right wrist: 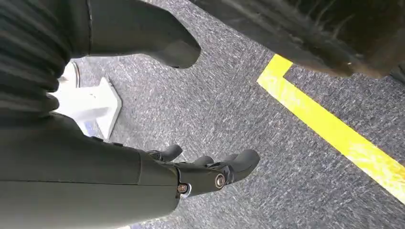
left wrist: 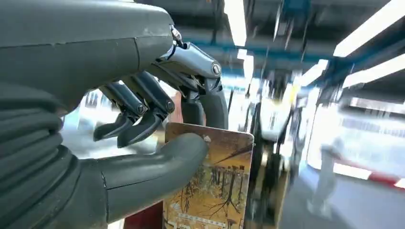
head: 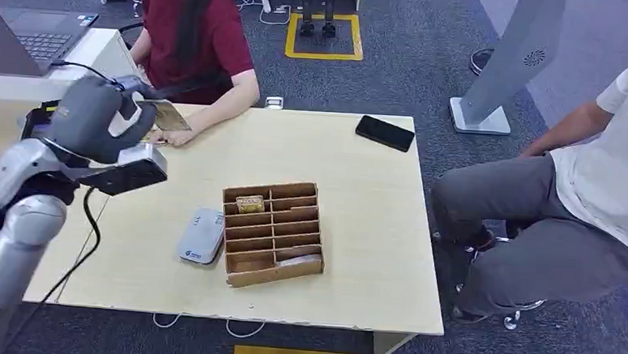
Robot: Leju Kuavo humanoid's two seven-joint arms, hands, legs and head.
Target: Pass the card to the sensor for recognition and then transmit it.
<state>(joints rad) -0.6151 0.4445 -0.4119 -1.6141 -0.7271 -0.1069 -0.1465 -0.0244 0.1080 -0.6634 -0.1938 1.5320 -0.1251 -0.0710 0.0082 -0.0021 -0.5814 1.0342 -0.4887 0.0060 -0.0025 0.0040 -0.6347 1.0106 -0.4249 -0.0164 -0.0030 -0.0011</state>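
**A:** Which step was it on?

**B:** The hand-off, by my read. The left hand (head: 128, 106) was raised over the far left corner of the table (head: 357, 228), pinching the card (left wrist: 215, 181) between thumb and fingers. In the head view the card (head: 168, 117) stuck out toward the seated person in the red top (head: 192, 33), whose hand (head: 171, 137) lay on the table just under it.

**A:** And the sensor?

**B:** The white reader (head: 200, 236) sat nearer the robot, just beside the wooden slotted box (head: 271, 231), well apart from the card. Can't tell from this whether the scan had registered.

**A:** Right hand?

**B:** The right hand (right wrist: 205, 171) hung over the grey floor (right wrist: 267, 133), fingers apart, holding nothing.

**A:** Next move?

**B:** If the scan was done: keep the card level until the person gripped it, then loosen the thumb. If not, swing the card back over the reader first.
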